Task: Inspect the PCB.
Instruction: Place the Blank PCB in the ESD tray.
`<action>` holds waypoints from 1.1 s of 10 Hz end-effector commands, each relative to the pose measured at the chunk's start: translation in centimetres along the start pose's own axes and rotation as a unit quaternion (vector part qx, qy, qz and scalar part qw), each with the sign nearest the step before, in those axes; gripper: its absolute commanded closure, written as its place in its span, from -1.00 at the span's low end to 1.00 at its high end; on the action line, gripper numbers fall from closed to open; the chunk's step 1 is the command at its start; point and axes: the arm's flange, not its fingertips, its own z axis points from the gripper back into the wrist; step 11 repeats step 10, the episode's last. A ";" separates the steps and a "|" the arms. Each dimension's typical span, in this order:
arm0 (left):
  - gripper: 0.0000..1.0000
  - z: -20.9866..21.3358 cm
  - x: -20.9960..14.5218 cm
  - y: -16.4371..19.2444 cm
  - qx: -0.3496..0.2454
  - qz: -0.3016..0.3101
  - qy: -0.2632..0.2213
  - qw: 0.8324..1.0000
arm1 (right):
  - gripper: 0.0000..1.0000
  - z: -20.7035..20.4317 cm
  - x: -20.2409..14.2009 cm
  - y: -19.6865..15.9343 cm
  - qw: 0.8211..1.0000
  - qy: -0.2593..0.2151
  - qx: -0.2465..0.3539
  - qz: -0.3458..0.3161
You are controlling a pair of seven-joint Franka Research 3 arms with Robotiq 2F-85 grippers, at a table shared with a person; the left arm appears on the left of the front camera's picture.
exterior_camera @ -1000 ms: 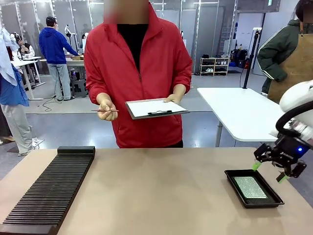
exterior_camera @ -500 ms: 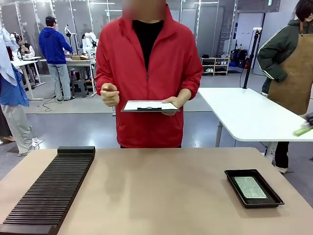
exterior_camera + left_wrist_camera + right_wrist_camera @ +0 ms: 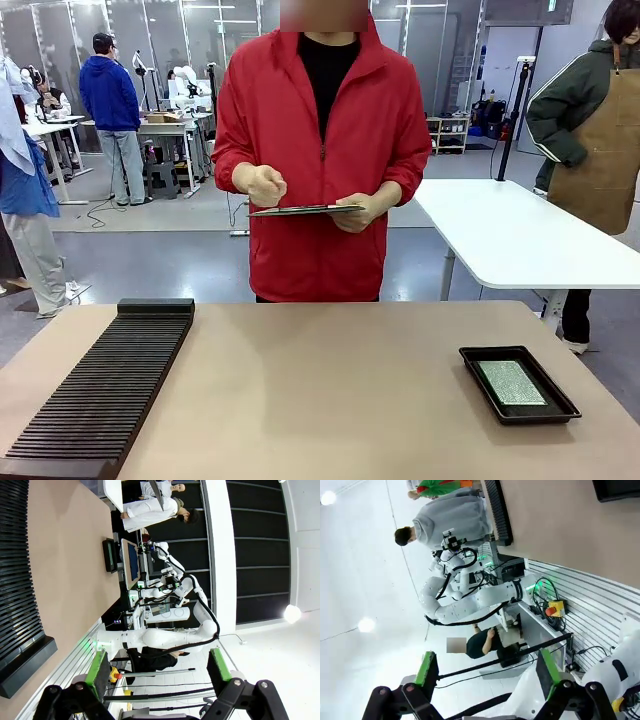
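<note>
Right arm gone from the tray (image 3: 572, 400); PCB (image 3: 512, 382) lies in it untouched. Both end effectors (image 3: 159, 670) (image 3: 485, 675) wide open, empty. Person's turn.

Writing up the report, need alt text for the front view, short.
A green PCB lies flat in a shallow black tray on the tan table's right side. A ribbed black rack sits at left. Behind the table, a person in a red jacket holds a clipboard.
</note>
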 end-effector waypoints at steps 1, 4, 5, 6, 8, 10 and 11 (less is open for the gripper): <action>-1.00 0.0 -0.2 -0.1 -0.006 0.001 0.004 1.000 | -1.00 -0.1 1.9 -0.2 0.999 0.024 0.018 0.018; -1.00 0.0 -0.2 -0.1 -0.006 0.001 0.004 1.000 | -1.00 0.0 0.0 0.0 1.000 0.000 0.000 0.000; -1.00 0.0 -0.2 -0.1 -0.006 0.001 0.004 1.000 | -1.00 0.0 0.0 0.0 1.000 0.000 0.000 0.000; -1.00 0.0 -0.2 -0.1 -0.006 0.001 0.004 1.000 | -1.00 0.0 0.0 0.0 1.000 0.000 0.000 0.000; -1.00 0.0 -0.2 -0.1 -0.006 0.001 0.004 1.000 | -1.00 0.0 0.0 0.0 1.000 0.000 0.000 0.000; -1.00 0.0 -0.2 -0.1 -0.006 0.001 0.004 1.000 | -1.00 0.0 0.0 0.0 1.000 0.000 0.000 0.000; -1.00 0.0 -0.2 -0.1 -0.006 0.001 0.004 1.000 | -1.00 0.0 0.0 0.0 1.000 0.000 0.000 0.000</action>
